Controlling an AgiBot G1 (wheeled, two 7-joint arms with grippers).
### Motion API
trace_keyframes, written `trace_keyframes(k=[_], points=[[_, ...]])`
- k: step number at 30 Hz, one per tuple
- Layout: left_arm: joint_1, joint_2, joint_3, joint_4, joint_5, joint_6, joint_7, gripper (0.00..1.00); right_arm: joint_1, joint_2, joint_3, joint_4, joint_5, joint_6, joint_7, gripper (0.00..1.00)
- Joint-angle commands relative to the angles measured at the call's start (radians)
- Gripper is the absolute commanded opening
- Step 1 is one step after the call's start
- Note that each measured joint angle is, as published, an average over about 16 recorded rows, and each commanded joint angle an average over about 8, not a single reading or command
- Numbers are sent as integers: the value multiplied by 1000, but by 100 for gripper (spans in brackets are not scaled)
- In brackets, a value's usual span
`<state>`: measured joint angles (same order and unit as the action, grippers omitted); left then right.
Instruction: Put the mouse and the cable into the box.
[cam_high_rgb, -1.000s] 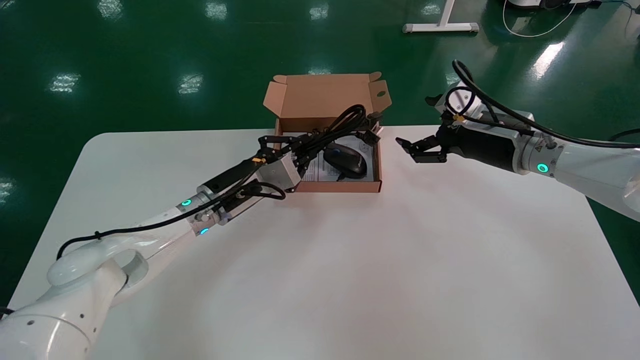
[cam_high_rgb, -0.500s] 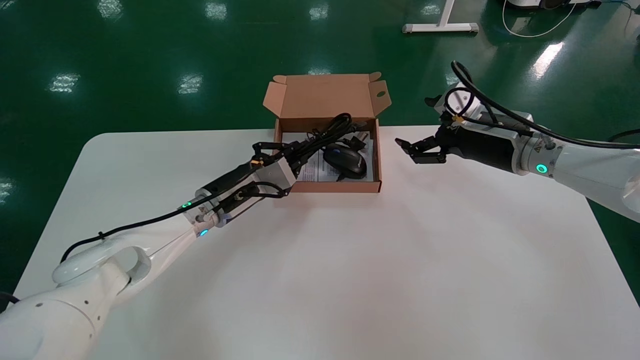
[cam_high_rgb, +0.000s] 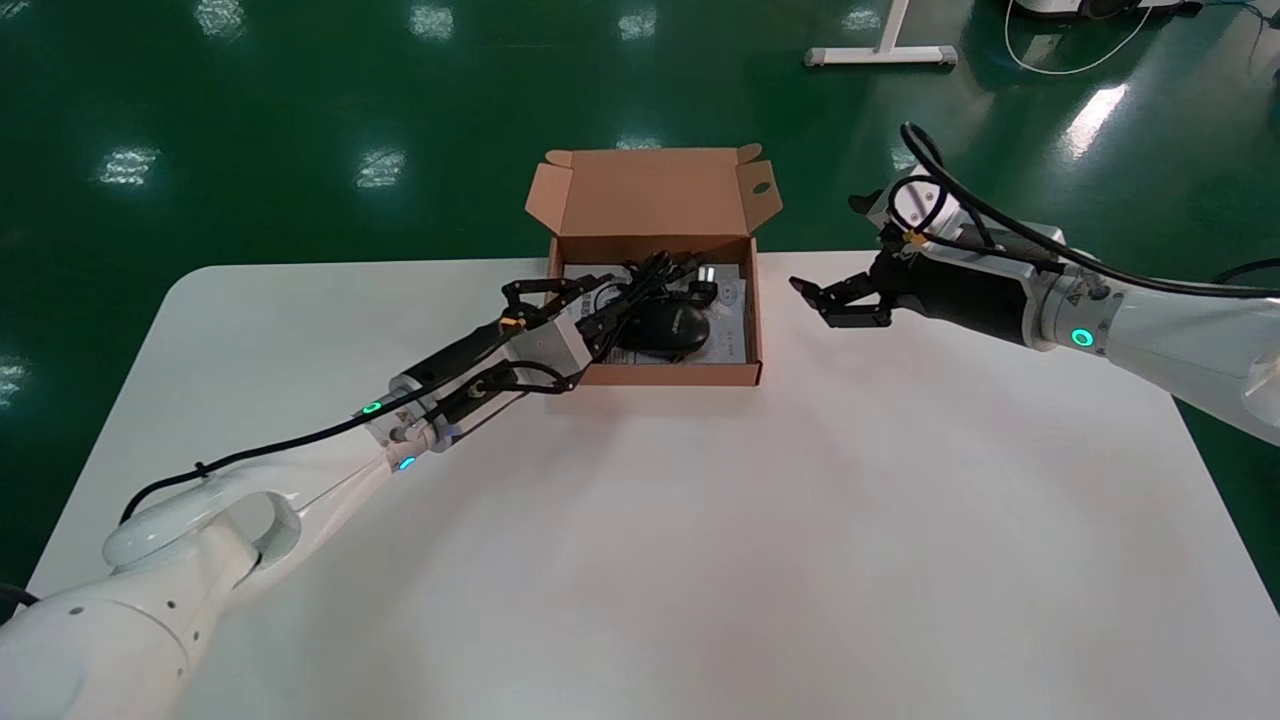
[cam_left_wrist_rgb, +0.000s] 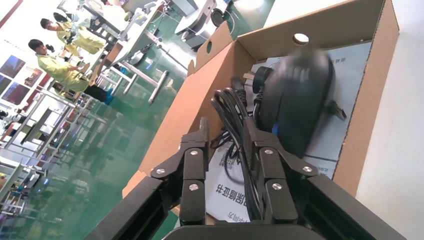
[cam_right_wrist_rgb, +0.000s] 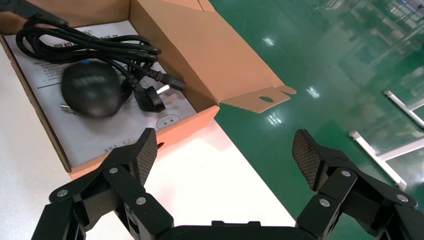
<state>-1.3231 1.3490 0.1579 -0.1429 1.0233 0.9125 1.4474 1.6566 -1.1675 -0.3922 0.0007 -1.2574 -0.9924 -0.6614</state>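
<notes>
Loosely coiled cable (cam_high_rgb: 652, 274), rounded mouse (cam_high_rgb: 668, 328) in cardboard box (cam_high_rgb: 680, 374), left pincer (cam_high_rgb: 598, 304) parted.

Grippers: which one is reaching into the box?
The left gripper, over the box at the cable; the right gripper hangs open outside, beside the box.

You have the left arm (cam_high_rgb: 300, 470) stretched low and forward toward the middle, wrist nearly level. The left gripper (cam_high_rgb: 600, 302) at its end has its jaws parted — the left wrist view shows a clear gap between them. Your right arm (cam_high_rgb: 1180, 330) reaches in from the right side, its right gripper (cam_high_rgb: 812, 300) pointing inward — jaws spread wide.
</notes>
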Motion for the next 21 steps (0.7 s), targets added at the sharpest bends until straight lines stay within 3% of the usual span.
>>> trace_keyframes(k=[1, 12, 21], points=[[2, -2, 0, -3, 1, 1, -1, 100, 0, 0, -3, 0, -4, -1, -1, 100], [3, -6, 10, -11, -3, 1, -10, 100, -11, -23, 105, -16, 151, 57, 55, 100], [-4, -7, 2, -16, -23, 28, -36, 100, -14, -25, 110, -20, 160, 61, 55, 100]])
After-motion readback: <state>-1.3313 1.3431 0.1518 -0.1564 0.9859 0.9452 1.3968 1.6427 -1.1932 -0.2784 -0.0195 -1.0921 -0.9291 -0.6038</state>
